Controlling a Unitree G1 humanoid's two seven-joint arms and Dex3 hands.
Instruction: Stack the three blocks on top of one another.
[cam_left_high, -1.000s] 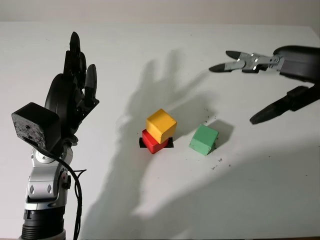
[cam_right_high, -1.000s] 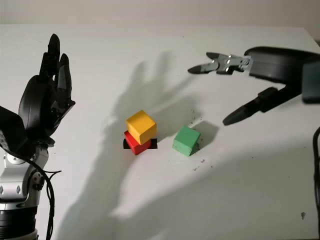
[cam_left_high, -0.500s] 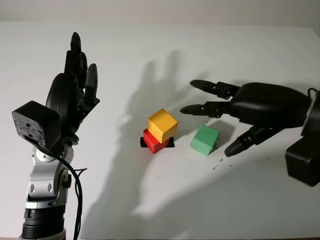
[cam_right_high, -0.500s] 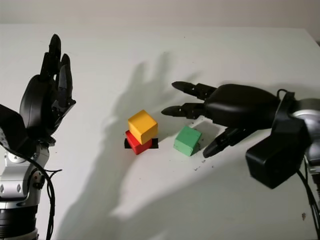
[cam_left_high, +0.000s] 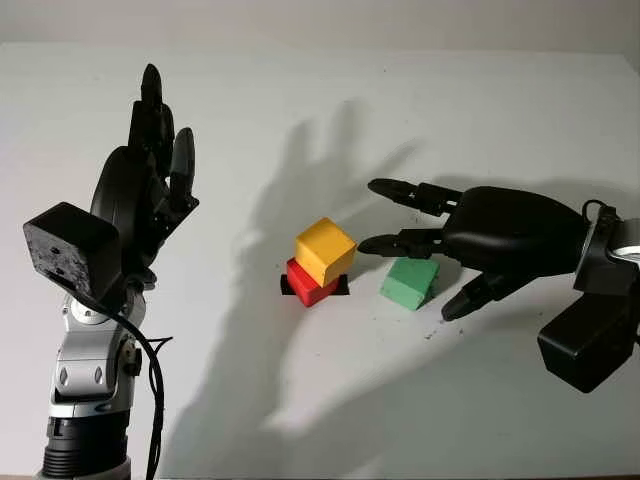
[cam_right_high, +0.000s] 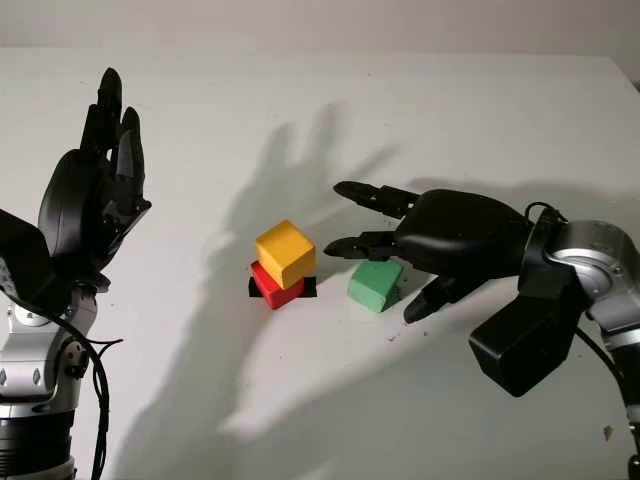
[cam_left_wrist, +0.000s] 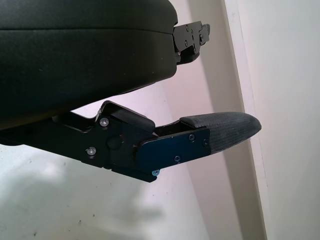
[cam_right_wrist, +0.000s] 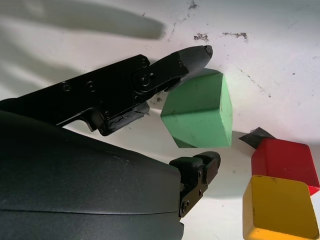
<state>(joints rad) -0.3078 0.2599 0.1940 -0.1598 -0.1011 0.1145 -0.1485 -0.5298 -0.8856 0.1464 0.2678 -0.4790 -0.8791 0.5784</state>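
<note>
No brand, label or writing can be read on any of the blocks or on the robot. On the white surface (cam_left_high: 300, 420) the yellow block (cam_left_high: 324, 250) sits on top of the red block (cam_left_high: 309, 283), turned a little askew so that part of the red one shows beneath it, and the red block stands on a small black patch (cam_left_high: 341, 287) marked on the surface. The green block (cam_left_high: 409, 280) lies on the surface just to the right of this pair, apart from it. The right hand (cam_left_high: 425, 255) reaches in from the right and hangs over the green block, open and holding nothing: one finger points past the block's far side, another lies close above its upper edge toward the yellow block, and the thumb (cam_left_high: 470, 297) angles down on its right side. In the right wrist view the green block (cam_right_wrist: 199, 116) sits between two fingertips (cam_right_wrist: 192, 57), which lie close to its faces; whether either touches it cannot be told. The left hand (cam_left_high: 150, 180) is raised upright at the left, well away from the blocks, open and holding nothing.
</note>
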